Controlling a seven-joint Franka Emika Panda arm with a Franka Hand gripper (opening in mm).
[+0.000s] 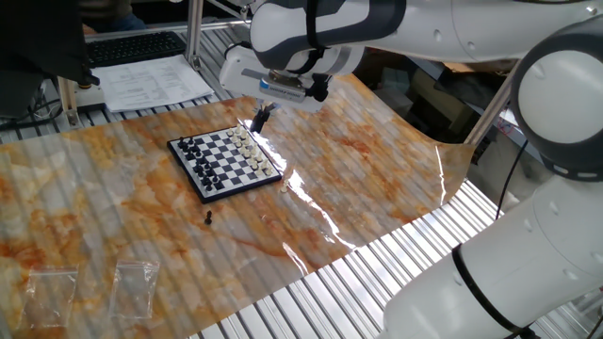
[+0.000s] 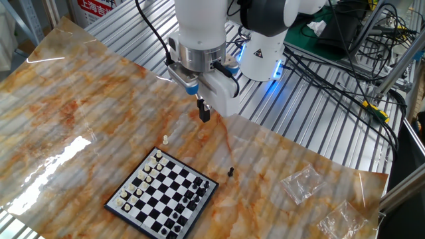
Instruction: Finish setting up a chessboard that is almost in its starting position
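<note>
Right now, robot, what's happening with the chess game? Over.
End effector above the mat, looks shut, holding nothing. Chessboard nearly set; cream piece and black piece stand off-board. Nothing in the way.

- Two clear bags (image 1: 89, 287) lying side by side on the marbled sheet (image 1: 377, 179).
- Printed paper (image 1: 155, 80) beside a keyboard (image 1: 132, 45).
- Cables (image 2: 332, 73) over the slatted surface (image 2: 319, 133).
</note>
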